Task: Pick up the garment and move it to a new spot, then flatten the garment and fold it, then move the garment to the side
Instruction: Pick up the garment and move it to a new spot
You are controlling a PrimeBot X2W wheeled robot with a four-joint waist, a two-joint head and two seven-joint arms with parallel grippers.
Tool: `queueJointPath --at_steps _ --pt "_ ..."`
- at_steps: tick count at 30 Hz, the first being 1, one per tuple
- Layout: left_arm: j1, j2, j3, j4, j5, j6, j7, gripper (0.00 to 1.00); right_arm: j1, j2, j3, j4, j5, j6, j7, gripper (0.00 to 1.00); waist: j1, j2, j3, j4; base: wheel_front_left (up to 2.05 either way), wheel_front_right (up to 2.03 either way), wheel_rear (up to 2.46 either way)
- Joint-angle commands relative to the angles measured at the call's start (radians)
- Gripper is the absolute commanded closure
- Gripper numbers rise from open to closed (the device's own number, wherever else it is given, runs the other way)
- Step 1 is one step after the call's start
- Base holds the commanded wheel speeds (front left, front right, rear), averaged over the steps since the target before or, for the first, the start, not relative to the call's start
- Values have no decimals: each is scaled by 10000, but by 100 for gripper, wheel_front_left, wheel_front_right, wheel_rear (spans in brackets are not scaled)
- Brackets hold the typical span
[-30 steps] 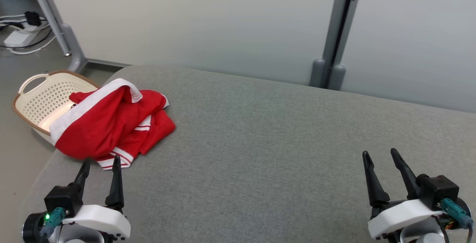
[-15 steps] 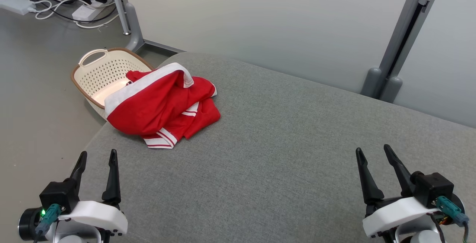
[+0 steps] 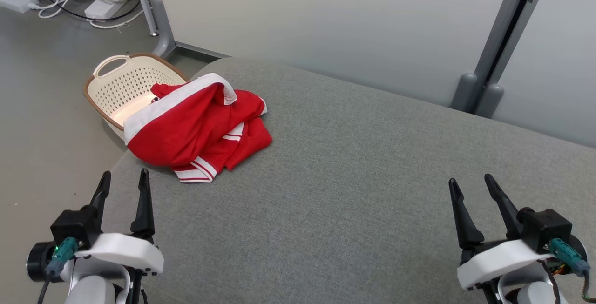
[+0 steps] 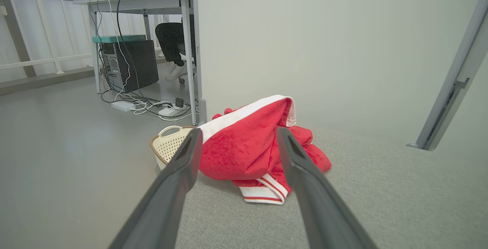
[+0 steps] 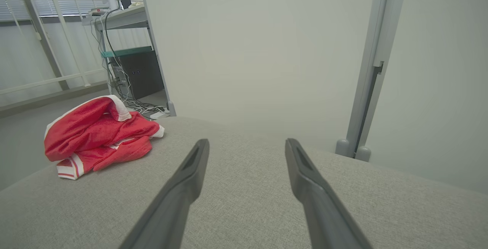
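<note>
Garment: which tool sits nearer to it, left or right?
The left tool, open, just short of the red garment; the right tool, also open, sits far across the grey surface.

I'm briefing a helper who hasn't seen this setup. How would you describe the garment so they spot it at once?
Find the wide grey fabric-covered table. At its far left corner, beside a cream perforated basket on the floor, lies the garment. It is a crumpled bright red heap with white bands, unlike its pale surroundings.

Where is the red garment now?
In the head view, the red garment lies bunched at the far-left corner of the grey surface, beside the cream basket, just ahead of the left gripper.
</note>
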Motion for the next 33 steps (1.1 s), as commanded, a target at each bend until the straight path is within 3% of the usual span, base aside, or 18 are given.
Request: queueJointPath --at_steps 1,7,12,21,23,29,33 --pt "-290 10 4 62 -34 29 -15 0 -155 -82 15 -122 -66 -3 76 0 0 0 203 -132 0 0 0" --pt "-1887 162 69 1059 -149 -11 -8 0 -746 -414 50 -806 -298 -3 621 0 0 0 1674 -776 0 0 0" --pt "-3315 400 142 2720 -194 -16 -10 0 -1294 -764 46 -1368 -434 -3 981 0 0 0 2924 -1360 0 0 0" --pt "-4986 974 478 5698 -426 71 -8 0 -1806 -917 -28 -1641 -504 -3 1110 0 0 0 3986 -1740 0 0 0" --pt "-5149 1088 602 5853 -525 57 -10 100 -1859 -928 -52 -1634 -498 -3 1100 0 0 0 4043 -1724 0 0 0" --pt "-5039 1221 851 5323 -455 82 -8 100 -1874 -868 -153 -1502 -470 -3 1009 0 0 0 3960 -1616 0 0 0" --pt "-4684 1140 1074 4120 -342 43 -8 100 -1774 -802 -261 -1403 -456 -3 917 0 0 0 3659 -1521 0 0 0"
